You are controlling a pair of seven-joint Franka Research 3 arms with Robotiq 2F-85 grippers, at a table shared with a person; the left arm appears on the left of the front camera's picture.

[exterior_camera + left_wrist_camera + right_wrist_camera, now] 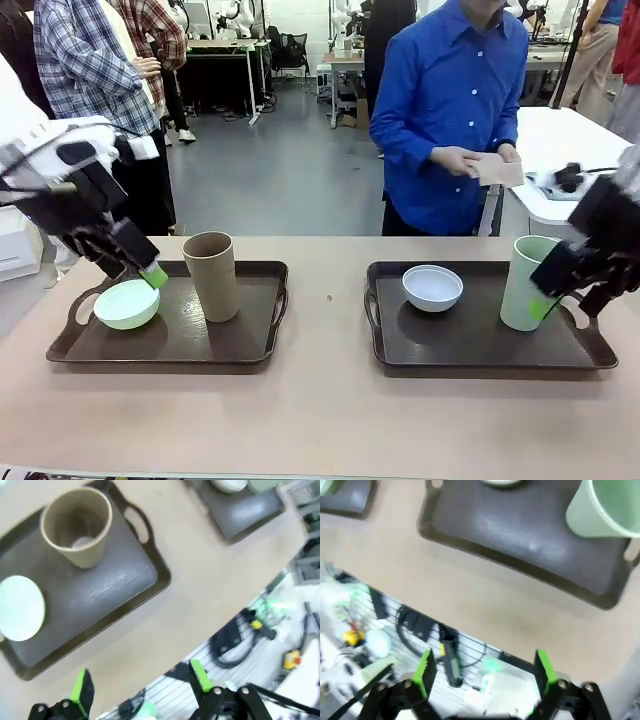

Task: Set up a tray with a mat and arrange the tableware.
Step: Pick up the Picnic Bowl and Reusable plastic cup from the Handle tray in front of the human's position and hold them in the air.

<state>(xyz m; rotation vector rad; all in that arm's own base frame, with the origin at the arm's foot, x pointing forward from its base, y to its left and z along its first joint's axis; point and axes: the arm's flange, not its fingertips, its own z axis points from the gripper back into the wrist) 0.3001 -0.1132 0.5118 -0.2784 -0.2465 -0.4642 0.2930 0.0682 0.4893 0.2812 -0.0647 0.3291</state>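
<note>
Worktop (320,420): two dark trays side by side.
Left claw (141,682): fingers spread wide, nothing between them, above left tray (240,345), its left end.
Mint bowl (127,304): left end of left tray.
Brown tumbler (211,276): upright, left tray, right of middle.
White bowl (432,287): right tray (450,340), left of middle.
Pale green tumbler (525,283): upright, right tray's right end.
Right claw (484,672): spread wide, empty, beside that end.

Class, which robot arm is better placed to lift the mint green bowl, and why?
Left: the left gripper hangs open beside the mint green bowl; the right gripper is far across, by the pale green tumbler.
</note>
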